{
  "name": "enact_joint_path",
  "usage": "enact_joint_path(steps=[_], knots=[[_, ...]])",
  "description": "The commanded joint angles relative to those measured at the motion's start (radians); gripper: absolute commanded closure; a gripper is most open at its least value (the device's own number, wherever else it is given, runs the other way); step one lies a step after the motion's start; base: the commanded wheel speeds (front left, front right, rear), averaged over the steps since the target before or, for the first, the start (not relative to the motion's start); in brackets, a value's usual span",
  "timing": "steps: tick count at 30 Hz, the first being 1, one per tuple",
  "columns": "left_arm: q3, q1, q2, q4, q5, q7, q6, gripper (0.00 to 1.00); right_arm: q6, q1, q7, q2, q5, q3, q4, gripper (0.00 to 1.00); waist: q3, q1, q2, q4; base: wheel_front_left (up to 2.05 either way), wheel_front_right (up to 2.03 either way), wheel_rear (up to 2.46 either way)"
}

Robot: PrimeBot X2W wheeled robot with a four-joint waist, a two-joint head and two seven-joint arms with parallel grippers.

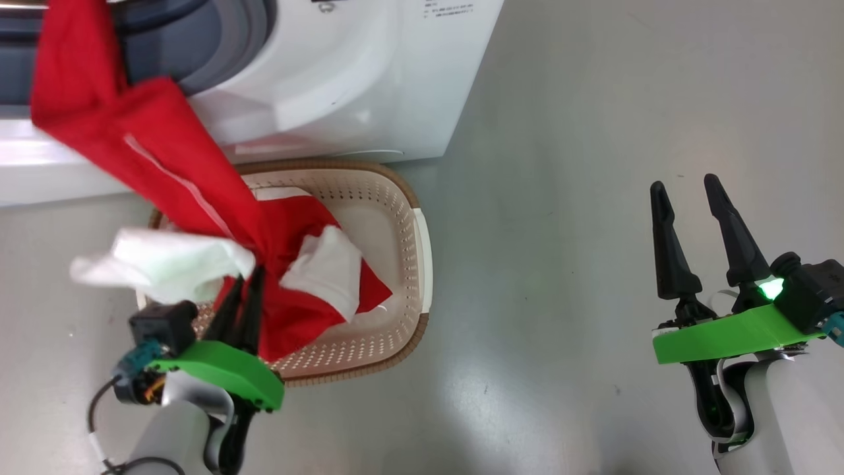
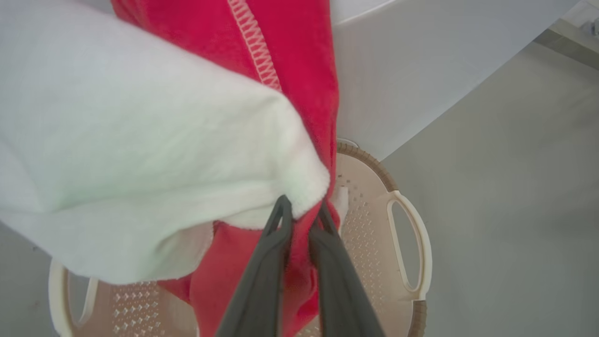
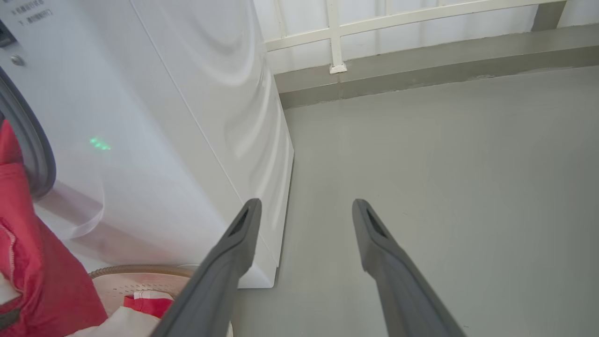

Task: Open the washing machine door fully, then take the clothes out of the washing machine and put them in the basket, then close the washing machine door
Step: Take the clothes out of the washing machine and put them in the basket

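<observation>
Closed narrow, the left gripper (image 1: 245,277) pinches the clothes (image 1: 165,152) between its two long dark fingers, at the lower left of the head view. In the left wrist view the same gripper (image 2: 303,206) has red fabric bunched in the slim gap between its fingertips. A soft white panel (image 2: 140,140) of the garment bulges over them from the left. A zigzag-stitched seam runs up the red cloth (image 2: 299,70) above.

From the pinch, the red fabric stretches up and to the left as a taut band. It reaches the washing machine (image 1: 369,79), meeting it at the grey rubber ring (image 1: 247,33) around its opening. The white panel (image 1: 165,264) hangs just left of the gripper.

Directly beneath the gripper sits the basket (image 1: 422,264), cream-white and perforated with a brown woven-look rim. It stands on the grey floor (image 1: 593,99), close against the front of the white washing machine. More red and white cloth lies crumpled inside it. Both looped side handles of the basket (image 2: 412,252) show in the left wrist view.

Well apart, at the lower right, the right gripper (image 1: 686,185) hovers over bare floor with its fingers spread wide and nothing between them. The right wrist view looks along this gripper (image 3: 306,206) past the machine's white side (image 3: 164,117). Beyond it a white railing (image 3: 334,32) stands at the far wall. Red cloth (image 3: 28,262) and a part of the basket rim (image 3: 140,271) sit at that view's lower left.
</observation>
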Motion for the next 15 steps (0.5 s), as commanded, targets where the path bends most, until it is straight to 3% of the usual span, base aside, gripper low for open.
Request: enact_joint_path(steps=[1,8,15], knots=[[-0.002,-0.005,0.031,0.02,-0.018,-0.005,-0.006,1.0,0.007,0.001,-0.006,-0.001,-0.01,0.02,-0.026,0.0,0.009,0.0,0.0,-0.005,0.0,0.0,0.0],[-0.069,-0.053,0.049,0.115,-0.07,-0.005,-0.006,1.0,0.007,-0.005,-0.006,-0.001,-0.008,0.018,-0.033,0.0,0.035,0.0,0.0,-0.013,0.0,0.0,0.0],[-0.068,-0.091,0.062,0.149,-0.091,-0.005,-0.006,1.0,0.007,-0.01,-0.006,-0.001,-0.011,0.015,-0.039,0.0,0.059,0.0,0.0,-0.017,0.0,0.0,0.0]])
